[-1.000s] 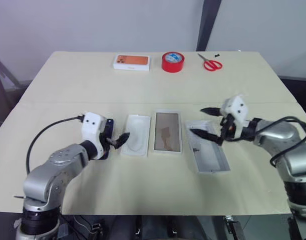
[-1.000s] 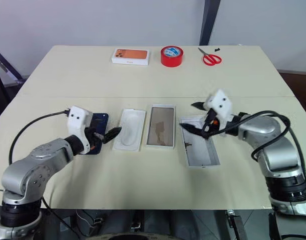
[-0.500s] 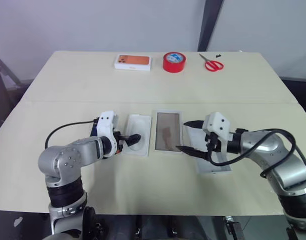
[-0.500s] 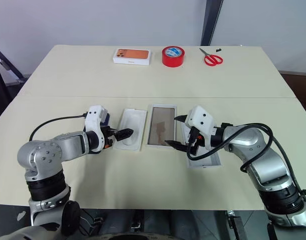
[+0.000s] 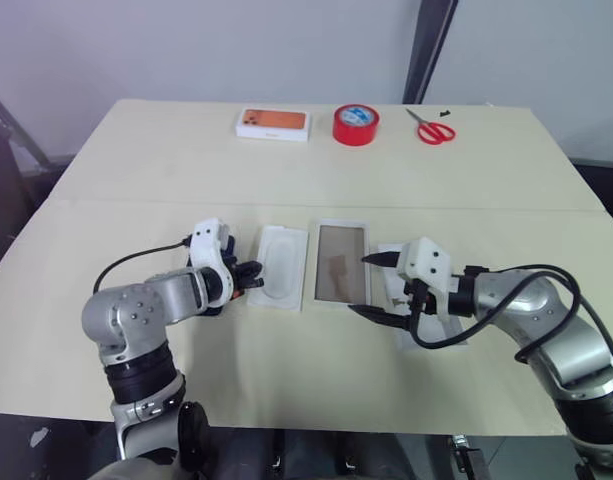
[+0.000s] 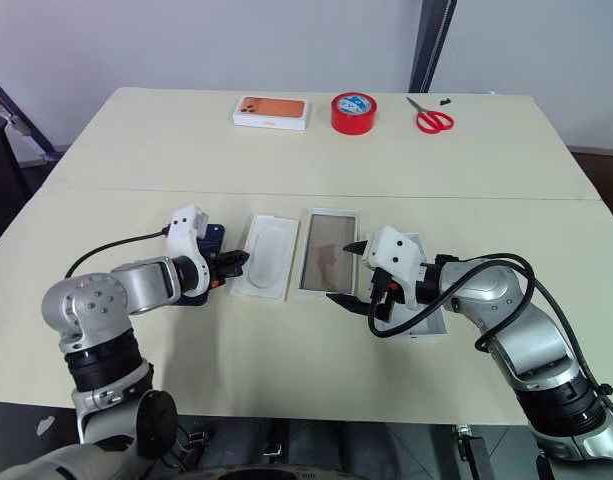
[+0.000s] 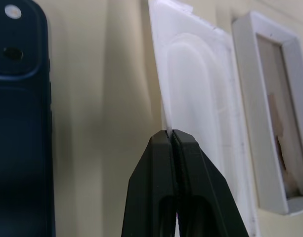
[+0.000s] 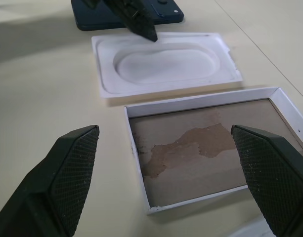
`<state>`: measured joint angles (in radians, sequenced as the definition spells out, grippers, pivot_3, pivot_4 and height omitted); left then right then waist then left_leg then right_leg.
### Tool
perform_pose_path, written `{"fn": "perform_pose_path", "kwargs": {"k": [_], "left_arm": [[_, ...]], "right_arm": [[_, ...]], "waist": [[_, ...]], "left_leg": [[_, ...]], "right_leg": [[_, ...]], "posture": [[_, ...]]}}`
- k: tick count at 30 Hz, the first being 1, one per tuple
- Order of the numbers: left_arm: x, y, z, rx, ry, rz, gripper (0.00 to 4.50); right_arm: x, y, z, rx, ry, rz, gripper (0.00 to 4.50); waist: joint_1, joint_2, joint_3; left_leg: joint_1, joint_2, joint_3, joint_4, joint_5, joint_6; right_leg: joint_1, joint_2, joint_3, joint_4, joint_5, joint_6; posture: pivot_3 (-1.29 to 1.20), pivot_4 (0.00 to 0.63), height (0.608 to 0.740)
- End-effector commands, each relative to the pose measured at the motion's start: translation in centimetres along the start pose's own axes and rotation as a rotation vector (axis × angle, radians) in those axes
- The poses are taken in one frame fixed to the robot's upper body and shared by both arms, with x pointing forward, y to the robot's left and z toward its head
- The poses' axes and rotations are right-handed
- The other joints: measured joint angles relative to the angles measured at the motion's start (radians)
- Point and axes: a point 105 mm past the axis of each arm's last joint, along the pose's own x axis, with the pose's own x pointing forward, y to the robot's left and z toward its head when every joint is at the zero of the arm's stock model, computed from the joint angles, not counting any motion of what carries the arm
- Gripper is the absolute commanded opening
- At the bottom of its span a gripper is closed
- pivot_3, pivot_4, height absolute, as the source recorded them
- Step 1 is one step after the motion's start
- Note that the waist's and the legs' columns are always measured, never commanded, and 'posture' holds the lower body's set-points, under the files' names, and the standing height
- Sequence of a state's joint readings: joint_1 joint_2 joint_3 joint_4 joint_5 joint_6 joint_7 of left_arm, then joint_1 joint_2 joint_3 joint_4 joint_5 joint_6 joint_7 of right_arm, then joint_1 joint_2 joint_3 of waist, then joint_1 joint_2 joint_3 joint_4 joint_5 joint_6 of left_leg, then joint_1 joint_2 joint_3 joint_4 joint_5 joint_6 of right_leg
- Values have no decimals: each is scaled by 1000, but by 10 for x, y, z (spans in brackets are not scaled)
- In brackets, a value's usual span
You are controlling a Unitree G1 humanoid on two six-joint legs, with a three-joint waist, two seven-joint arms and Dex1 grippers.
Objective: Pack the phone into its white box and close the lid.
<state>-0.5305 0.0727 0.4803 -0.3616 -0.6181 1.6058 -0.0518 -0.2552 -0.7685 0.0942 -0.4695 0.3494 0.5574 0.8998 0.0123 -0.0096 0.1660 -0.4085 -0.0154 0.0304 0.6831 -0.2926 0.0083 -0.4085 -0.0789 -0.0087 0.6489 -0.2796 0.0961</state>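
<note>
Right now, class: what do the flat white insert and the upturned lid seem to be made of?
Flat white insert: probably moulded pulp or thin plastic; matte, with a smooth pressed recess.
Lid: likely cardboard; white rim, raw brownish inside with torn-looking patches.

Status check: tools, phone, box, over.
Left tool shut on white insert's edge. Right tool open over upturned lid. Phone on table beside insert, not packed. White box under right arm.
</note>
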Motion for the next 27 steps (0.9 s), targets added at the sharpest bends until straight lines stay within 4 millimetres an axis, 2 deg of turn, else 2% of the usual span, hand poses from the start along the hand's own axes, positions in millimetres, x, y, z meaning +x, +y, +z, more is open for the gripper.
{"fn": "perform_pose_path", "kwargs": {"k": [1,6,9,12,17,19,27], "left_arm": [[-10,-2,24,-62,-113,-39,39],[-18,-6,40,-107,-189,-98,39],[-21,-6,42,-94,-201,-103,39],[-24,-3,44,-96,-213,-91,0],[-29,0,49,-116,-247,-92,0],[-31,0,53,-130,-267,-100,0],[-36,-2,65,-172,-321,-128,0]], "right_arm": [[3,5,10,-76,-3,38,4500],[22,11,-4,-116,90,92,4500],[30,11,-12,-106,134,106,4500],[38,8,-20,-112,177,101,3660],[46,11,-24,-133,190,113,1257],[48,16,-21,-141,183,134,168],[66,38,0,-150,107,215,75]], "waist": [[-1,0,0],[-3,-1,0],[-1,-2,1],[-1,-2,1],[-1,-2,1],[-1,-2,1],[-3,-2,1]], "left_leg": [[0,0,0,0,0,0],[0,0,0,0,0,-1],[0,0,0,0,1,-1],[0,0,0,0,1,-1],[0,-1,0,0,1,-1],[0,-1,0,0,1,-1],[0,-1,0,0,1,-2]], "right_leg": [[0,0,0,0,0,0],[0,0,0,0,0,0],[0,0,0,0,0,0],[0,0,0,0,0,0],[0,0,0,0,0,0],[0,0,0,0,0,0],[-1,0,0,1,0,0]], "posture": [[0,150,725],[0,150,725],[0,150,725],[0,150,725],[0,150,725],[0,150,725],[0,150,725]]}}
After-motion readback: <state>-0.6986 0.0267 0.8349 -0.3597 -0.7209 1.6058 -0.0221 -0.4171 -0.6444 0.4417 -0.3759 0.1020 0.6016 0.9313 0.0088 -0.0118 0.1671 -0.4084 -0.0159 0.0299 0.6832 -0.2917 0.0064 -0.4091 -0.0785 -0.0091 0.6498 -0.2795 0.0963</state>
